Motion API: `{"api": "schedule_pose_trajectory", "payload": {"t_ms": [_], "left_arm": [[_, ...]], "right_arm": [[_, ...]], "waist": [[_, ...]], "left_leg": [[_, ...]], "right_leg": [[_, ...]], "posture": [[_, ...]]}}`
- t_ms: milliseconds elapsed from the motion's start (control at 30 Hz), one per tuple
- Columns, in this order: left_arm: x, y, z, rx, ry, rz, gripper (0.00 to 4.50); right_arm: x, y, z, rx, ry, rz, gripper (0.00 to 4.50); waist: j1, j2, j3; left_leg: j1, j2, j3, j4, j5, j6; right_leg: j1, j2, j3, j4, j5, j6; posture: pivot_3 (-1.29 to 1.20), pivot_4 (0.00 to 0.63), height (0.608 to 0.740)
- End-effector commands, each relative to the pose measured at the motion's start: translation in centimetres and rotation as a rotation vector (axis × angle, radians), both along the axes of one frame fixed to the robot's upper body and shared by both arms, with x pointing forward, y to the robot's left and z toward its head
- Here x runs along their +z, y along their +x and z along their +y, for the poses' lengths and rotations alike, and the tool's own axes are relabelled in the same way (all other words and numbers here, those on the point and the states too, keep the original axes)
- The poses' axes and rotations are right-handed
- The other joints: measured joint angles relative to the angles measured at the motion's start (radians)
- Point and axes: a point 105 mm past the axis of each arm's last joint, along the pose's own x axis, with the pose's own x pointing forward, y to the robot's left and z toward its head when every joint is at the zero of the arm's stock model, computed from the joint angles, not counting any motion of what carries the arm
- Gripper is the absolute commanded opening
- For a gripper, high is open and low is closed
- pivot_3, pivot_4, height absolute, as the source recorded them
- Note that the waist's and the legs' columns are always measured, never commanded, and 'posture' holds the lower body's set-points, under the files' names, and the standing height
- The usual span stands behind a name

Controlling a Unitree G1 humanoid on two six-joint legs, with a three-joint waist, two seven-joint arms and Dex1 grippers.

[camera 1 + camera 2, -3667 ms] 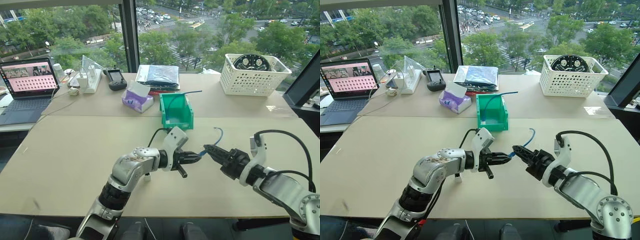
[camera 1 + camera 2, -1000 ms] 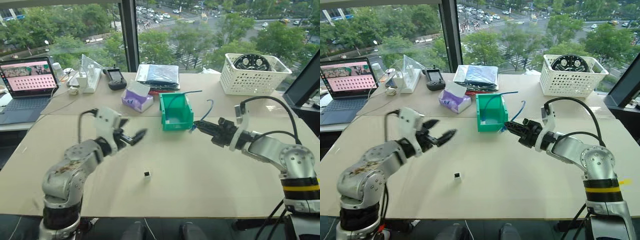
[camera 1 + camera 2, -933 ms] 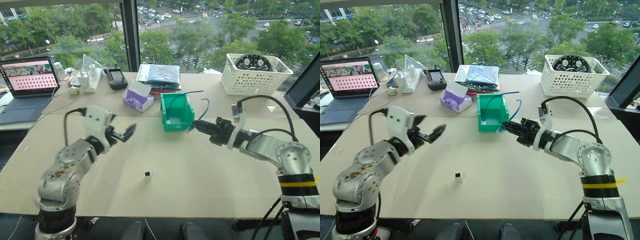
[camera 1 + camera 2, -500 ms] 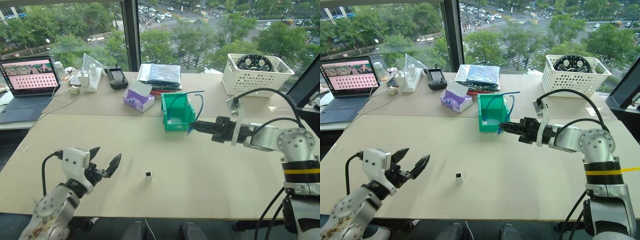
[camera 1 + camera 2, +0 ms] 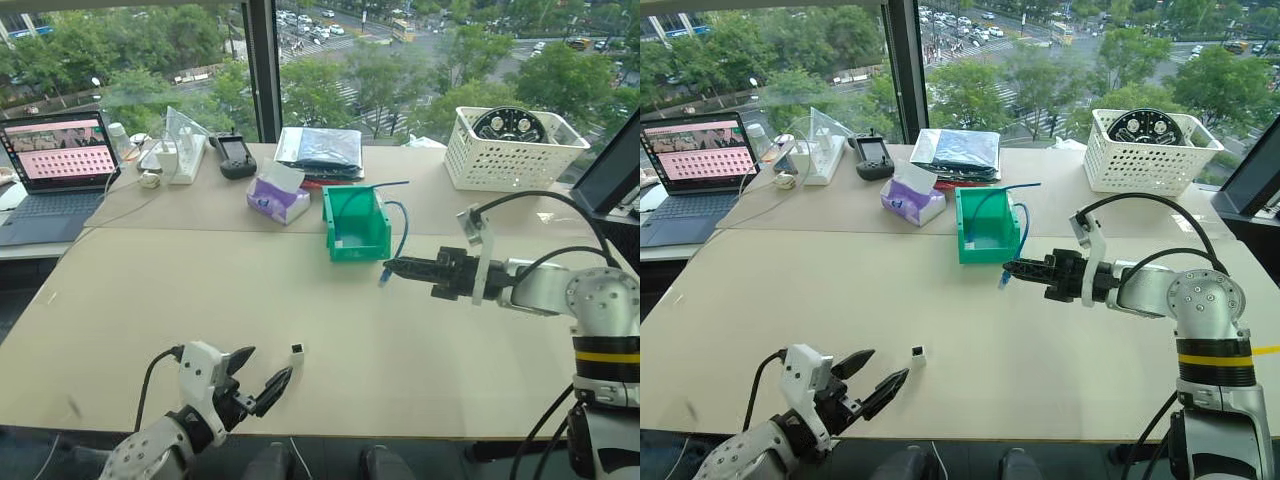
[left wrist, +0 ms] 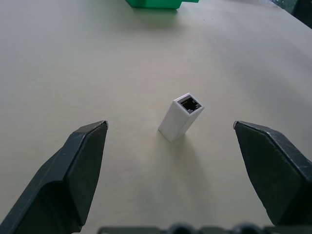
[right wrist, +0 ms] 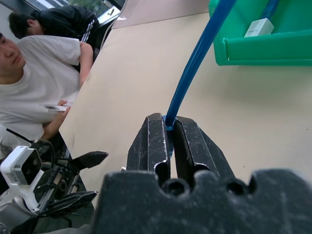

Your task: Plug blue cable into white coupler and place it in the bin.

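— Between the right hand's (image 5: 388, 267) two black fingers, what do you see?

— The blue cable (image 5: 402, 226), pinched tight; the fingers are closed hard on it near one end. A short bit with a plug hangs down just past the fingertips, above the table (image 5: 150, 290). From the grip the cord arcs up and back beside the right wall of the bin (image 5: 354, 224), and another cable runs inside the bin and sticks out over the back rim.

— And the white coupler?

— The white coupler (image 5: 297, 350) stands upright and alone on the table near the front edge, dark socket facing up, well apart from the bin and from the cable. Nothing is plugged into it.

— The left hand?

— The left hand (image 5: 870, 378) is low at the near edge of the table, fingers spread wide, gripping nothing. In the left wrist view the coupler sits ahead of it, between the two fingertips' lines but clear of both.

— What else is around?

— A small white block lies inside the bin in the right wrist view. Behind the bin lie a purple tissue pack (image 5: 276, 197) and a dark bag (image 5: 318, 150); a white lattice basket (image 5: 513, 150) is at the far right, a laptop (image 5: 55, 165) at the far left. The right wrist view shows two people seated beyond the table's edge.
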Motion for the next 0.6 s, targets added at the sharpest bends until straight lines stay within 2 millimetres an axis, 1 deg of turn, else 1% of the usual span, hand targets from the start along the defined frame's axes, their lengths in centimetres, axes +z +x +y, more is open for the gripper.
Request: {"api": "schedule_pose_trajectory", "payload": {"t_ms": [33, 67, 133, 200, 233, 300, 400, 600], "left_arm": [[-0.3, 0.6, -1.3, -0.042, 0.006, 0.032, 4.47], [-0.3, 0.8, -1.4, -0.046, 0.013, 0.034, 4.47], [0.0, 1.7, -2.2, -0.056, 0.02, 0.043, 4.47], [0.3, 2.1, -3.0, -0.083, 0.031, 0.047, 4.47], [0.4, 2.3, -3.2, -0.086, 0.039, 0.05, 4.47], [0.6, 3.0, -3.6, -0.087, 0.061, 0.052, 4.47], [0.8, 3.4, -4.0, -0.094, 0.089, 0.059, 4.47], [0.1, 3.1, -3.3, -0.082, 0.169, 0.088, 4.47]], "right_arm": [[1.1, -1.0, -0.4, -0.007, 0.012, -0.041, 0.0], [1.1, -1.1, -0.5, -0.013, 0.011, -0.041, 0.0], [1.0, -1.3, -0.7, -0.031, 0.01, -0.041, 0.0], [1.0, -1.5, -0.8, -0.044, 0.011, -0.041, 0.0], [1.0, -1.6, -0.8, -0.048, 0.014, -0.042, 0.0], [1.0, -1.6, -0.8, -0.06, 0.019, -0.043, 0.0], [0.9, -1.7, -0.8, -0.072, 0.023, -0.044, 0.0], [1.0, -1.7, -0.8, -0.09, 0.033, -0.05, 0.0]], "waist": [[0.0, 0.0, 0.0], [0.001, 0.0, 0.0], [0.001, 0.0, 0.0], [0.003, 0.0, 0.0], [0.002, 0.0, 0.0], [-0.001, 0.0, 0.0], [-0.003, 0.0, 0.0], [-0.006, 0.0, 0.0]], "left_leg": [[0.0, 0.0, 0.0, 0.0, 0.0, 0.0], [0.0, 0.0, 0.0, 0.0, 0.0, 0.0], [0.0, 0.0, 0.0, 0.0, 0.0, 0.0], [0.0, -0.001, 0.0, 0.0, 0.0, 0.0], [0.0, 0.0, -0.001, 0.001, 0.0, 0.0], [0.0, -0.001, 0.0, 0.001, 0.0, 0.0], [0.0, 0.0, 0.0, 0.001, 0.0, 0.0], [0.0, 0.0, 0.0, 0.001, 0.0, 0.0]], "right_leg": [[0.0, 0.0, 0.0, 0.0, 0.0, 0.0], [0.0, 0.0, 0.0, 0.0, 0.0, 0.0], [0.0, 0.0, 0.0, 0.0, 0.001, 0.001], [0.0, 0.0, 0.0, 0.0, 0.003, 0.003], [0.0, 0.001, 0.0, 0.0, 0.004, 0.005], [0.001, 0.0, 0.001, 0.0, 0.004, 0.006], [0.001, 0.001, 0.001, 0.0, 0.005, 0.006], [0.0, 0.001, 0.001, 0.0, 0.005, 0.004]], "posture": [[0.0, 0.15, 0.74], [0.0, 0.15, 0.74], [0.0, 0.15, 0.74], [0.0, 0.15, 0.74], [0.0, 0.15, 0.74], [0.0, 0.15, 0.74], [0.0, 0.15, 0.74], [0.0, 0.15, 0.74]]}}
